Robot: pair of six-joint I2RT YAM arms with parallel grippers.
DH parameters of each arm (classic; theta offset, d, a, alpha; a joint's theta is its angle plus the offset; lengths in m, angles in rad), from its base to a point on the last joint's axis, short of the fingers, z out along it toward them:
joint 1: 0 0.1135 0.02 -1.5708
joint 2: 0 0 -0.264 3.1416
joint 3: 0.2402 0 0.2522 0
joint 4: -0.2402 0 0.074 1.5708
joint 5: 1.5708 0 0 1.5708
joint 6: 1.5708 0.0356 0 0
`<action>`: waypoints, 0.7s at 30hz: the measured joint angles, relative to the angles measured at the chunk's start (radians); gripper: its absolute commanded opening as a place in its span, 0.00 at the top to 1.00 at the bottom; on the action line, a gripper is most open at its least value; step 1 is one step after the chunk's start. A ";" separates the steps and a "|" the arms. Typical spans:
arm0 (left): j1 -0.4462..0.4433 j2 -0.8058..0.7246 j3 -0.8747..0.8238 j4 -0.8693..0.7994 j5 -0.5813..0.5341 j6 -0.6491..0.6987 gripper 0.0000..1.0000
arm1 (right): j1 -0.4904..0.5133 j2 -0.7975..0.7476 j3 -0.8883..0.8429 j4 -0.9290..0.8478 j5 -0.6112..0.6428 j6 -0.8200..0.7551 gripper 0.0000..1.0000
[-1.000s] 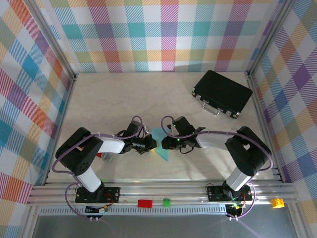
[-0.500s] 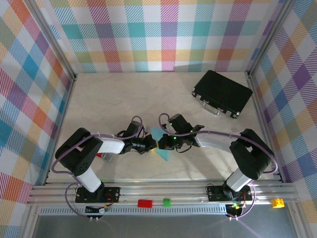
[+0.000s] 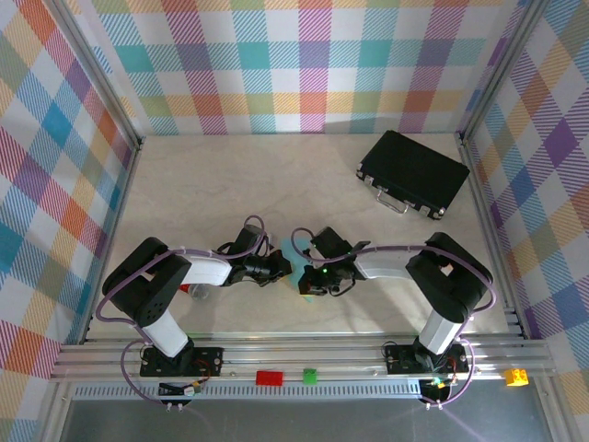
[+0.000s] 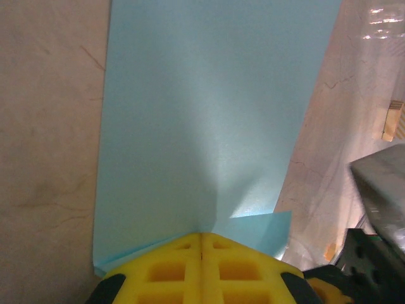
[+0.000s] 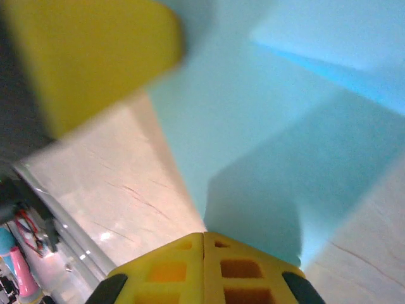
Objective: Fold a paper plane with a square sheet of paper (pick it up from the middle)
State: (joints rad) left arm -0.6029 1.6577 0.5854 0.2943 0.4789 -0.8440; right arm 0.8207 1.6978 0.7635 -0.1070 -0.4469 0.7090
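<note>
While both sets of jaws are sitting clenched, I'm watching the left gripper pressing its yellow pads together at the near edge of the square sheet of paper. I can't tell whether a layer is pinched between them. The right gripper is likewise clamped tight, its tips touching the blue sheet. The left gripper's yellow pad beside it is blurring. From above, the wrists are meeting mid-table and hiding most of the paper. The black case is lying well apart, far right.
</note>
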 measured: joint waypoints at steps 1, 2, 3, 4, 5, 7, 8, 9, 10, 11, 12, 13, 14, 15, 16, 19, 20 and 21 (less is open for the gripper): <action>0.000 0.000 0.000 -0.002 0.002 0.000 1.00 | 0.000 -0.010 -0.013 0.013 0.000 0.004 0.99; 0.000 0.000 0.000 -0.003 0.002 0.000 1.00 | 0.000 -0.027 -0.027 0.012 0.000 0.011 0.98; 0.000 0.000 0.000 -0.003 0.002 0.000 1.00 | 0.002 -0.045 -0.042 0.009 0.000 0.016 0.98; 0.000 0.000 0.000 -0.003 0.002 0.000 1.00 | 0.004 -0.066 -0.058 0.002 0.000 0.021 0.98; 0.000 0.000 0.000 -0.003 0.002 0.000 1.00 | 0.006 -0.085 -0.068 -0.010 0.000 0.027 0.97; 0.000 0.000 0.000 -0.003 0.002 0.000 1.00 | 0.006 -0.116 -0.071 -0.029 0.000 0.040 0.97; 0.000 0.000 0.000 -0.003 0.002 0.000 1.00 | 0.006 -0.131 -0.069 -0.031 0.000 0.044 0.97; 0.000 0.000 0.000 -0.003 0.002 0.000 1.00 | 0.006 -0.141 -0.061 -0.035 0.000 0.047 0.97; 0.000 0.000 0.000 -0.003 0.002 0.000 1.00 | 0.006 -0.144 -0.048 -0.038 0.000 0.052 0.97; 0.000 0.000 0.000 -0.003 0.002 0.000 1.00 | 0.006 -0.140 -0.029 -0.037 0.000 0.056 0.97; 0.000 0.000 0.000 -0.003 0.002 0.000 1.00 | 0.006 -0.134 -0.010 -0.035 0.000 0.062 0.97; 0.000 0.000 0.000 -0.003 0.002 0.000 1.00 | 0.006 -0.120 0.014 -0.033 0.001 0.066 0.97; 0.000 0.000 0.000 -0.003 0.002 0.000 1.00 | 0.006 -0.097 0.040 -0.024 0.003 0.071 0.97; 0.000 0.000 0.000 -0.003 0.002 0.000 1.00 | 0.006 -0.077 0.059 -0.013 0.008 0.074 0.97; 0.000 0.000 0.000 -0.003 0.002 0.000 1.00 | 0.006 -0.048 0.076 0.001 0.014 0.078 0.97; 0.000 0.000 0.000 -0.003 0.002 0.000 1.00 | 0.006 0.019 0.080 0.022 0.031 0.090 0.97; 0.000 0.000 0.000 -0.002 0.002 0.000 1.00 | 0.006 0.032 0.063 0.031 0.035 0.095 0.97; 0.000 0.000 0.000 -0.002 0.002 0.000 1.00 | 0.008 0.036 0.045 0.036 0.035 0.098 0.96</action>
State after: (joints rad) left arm -0.6029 1.6577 0.5858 0.2920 0.4805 -0.8440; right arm 0.8291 1.7336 0.8089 -0.0708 -0.4122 0.8066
